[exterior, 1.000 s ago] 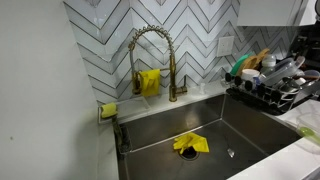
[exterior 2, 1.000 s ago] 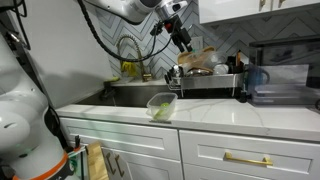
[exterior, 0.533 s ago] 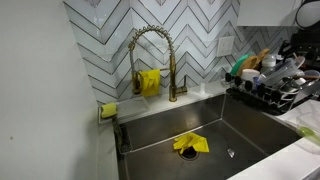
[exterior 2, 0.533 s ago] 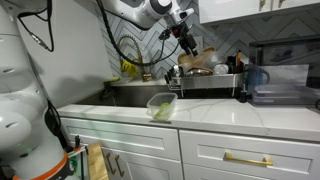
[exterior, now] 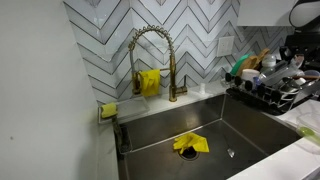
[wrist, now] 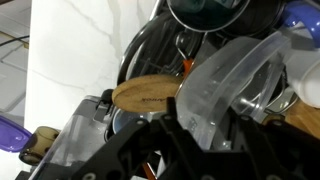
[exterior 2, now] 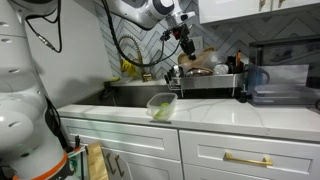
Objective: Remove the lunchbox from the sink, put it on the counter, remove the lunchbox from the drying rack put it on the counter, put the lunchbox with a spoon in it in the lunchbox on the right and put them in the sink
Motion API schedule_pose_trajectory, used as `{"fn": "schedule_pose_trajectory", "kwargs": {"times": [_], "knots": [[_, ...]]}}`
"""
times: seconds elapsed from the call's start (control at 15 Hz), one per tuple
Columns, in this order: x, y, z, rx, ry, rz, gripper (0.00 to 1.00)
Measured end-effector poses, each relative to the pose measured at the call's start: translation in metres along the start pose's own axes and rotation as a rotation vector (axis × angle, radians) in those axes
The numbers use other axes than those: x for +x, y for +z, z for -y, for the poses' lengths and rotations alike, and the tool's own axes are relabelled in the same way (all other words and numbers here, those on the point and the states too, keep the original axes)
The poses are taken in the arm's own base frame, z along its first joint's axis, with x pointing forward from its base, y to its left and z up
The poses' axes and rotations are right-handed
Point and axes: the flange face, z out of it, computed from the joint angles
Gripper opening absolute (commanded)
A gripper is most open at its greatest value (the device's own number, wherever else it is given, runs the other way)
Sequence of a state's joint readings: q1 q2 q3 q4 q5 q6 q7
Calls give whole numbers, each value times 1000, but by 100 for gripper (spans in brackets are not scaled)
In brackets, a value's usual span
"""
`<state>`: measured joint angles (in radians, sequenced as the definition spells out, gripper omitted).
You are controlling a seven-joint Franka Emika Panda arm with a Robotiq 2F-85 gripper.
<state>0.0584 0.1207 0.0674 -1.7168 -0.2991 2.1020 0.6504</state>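
In the wrist view a clear plastic lunchbox (wrist: 235, 70) stands on edge in the drying rack (wrist: 160, 40). My gripper (wrist: 205, 122) has its black fingers on either side of the lunchbox wall, which fills the gap between them. In both exterior views the gripper (exterior 2: 188, 45) (exterior: 296, 50) reaches down into the crowded black drying rack (exterior 2: 205, 80) (exterior: 275, 92). Another clear lunchbox (exterior 2: 161, 105), greenish inside, sits on the white counter (exterior 2: 235, 118). The steel sink (exterior: 240, 125) holds a yellow cloth (exterior: 190, 144) and a spoon-like metal utensil.
A wooden utensil (wrist: 145, 93) lies right beside the fingers, among dark dishes. A brass spring-neck faucet (exterior: 150, 50) rises behind the sink, with a yellow sponge on the ledge. A dark appliance (exterior 2: 280, 85) stands on the counter past the rack.
The gripper has come down a little into the drying rack and its jaws have narrowed around the clear lunchbox's wall. Nothing else has moved.
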Motion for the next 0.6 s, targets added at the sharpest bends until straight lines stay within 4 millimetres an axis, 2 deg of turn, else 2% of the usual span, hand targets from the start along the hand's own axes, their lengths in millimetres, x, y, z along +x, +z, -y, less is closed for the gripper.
{"fn": "schedule_pose_trajectory", "kwargs": {"times": [0.13,0.2,0.27,0.6], "knots": [[-2,-7,0,-18,13,18,1],[-3,-11,0,-25,18,22,0],[-4,-16,-1,-31,26,22,4],[-3,-44,-11,-27,62,-6,4]]}}
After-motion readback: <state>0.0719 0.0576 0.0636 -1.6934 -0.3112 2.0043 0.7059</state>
